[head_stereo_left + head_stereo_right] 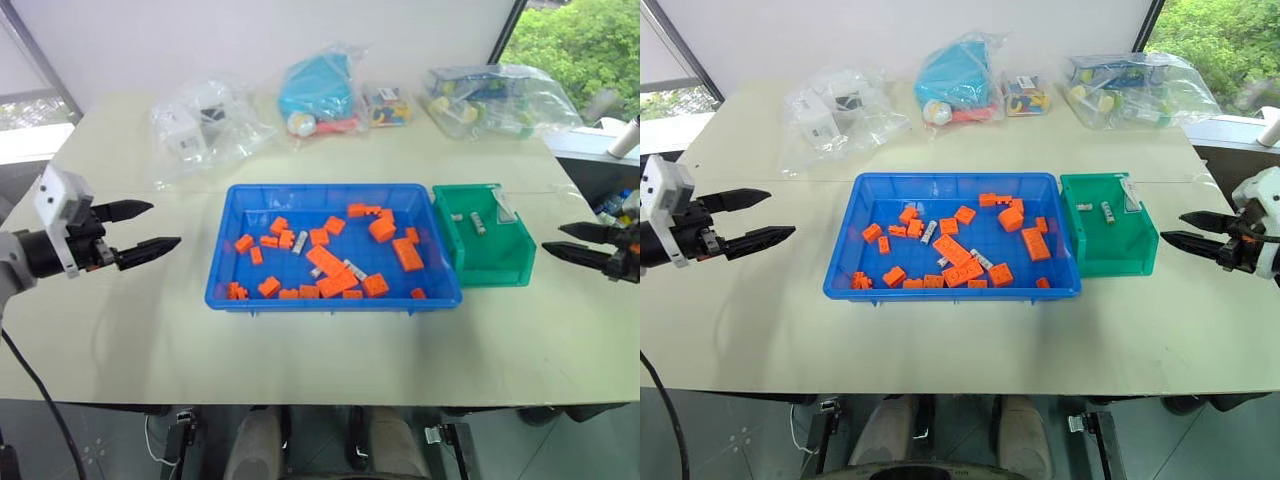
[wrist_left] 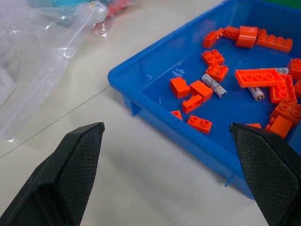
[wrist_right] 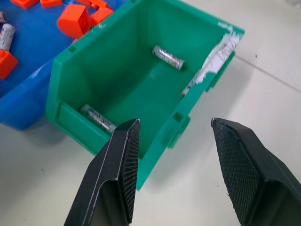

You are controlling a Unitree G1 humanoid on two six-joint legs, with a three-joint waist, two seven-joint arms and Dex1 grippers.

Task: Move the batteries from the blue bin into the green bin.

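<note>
Partly hidden: batteries [image 1: 299, 241] among bricks [image 1: 326, 262].

Left gripper [image 1: 152, 227]: two long black tapered fingers, pointed tips; inner pads [image 2: 80, 165] cross-hatched. White boxy wrist housing, dark screw dots, black cylindrical forearm, thin black cable. Right gripper [image 1: 1185, 230]: same black pointed fingers, textured pads [image 3: 129, 160], white rounded wrist housing.

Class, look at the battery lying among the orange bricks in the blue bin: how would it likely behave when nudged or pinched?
The battery is a smooth cylinder lying on its side on the blue bin floor, so it would probably roll when nudged. Its glossy shell may slip between fingers. The orange bricks beside it could stop its rolling.
</note>
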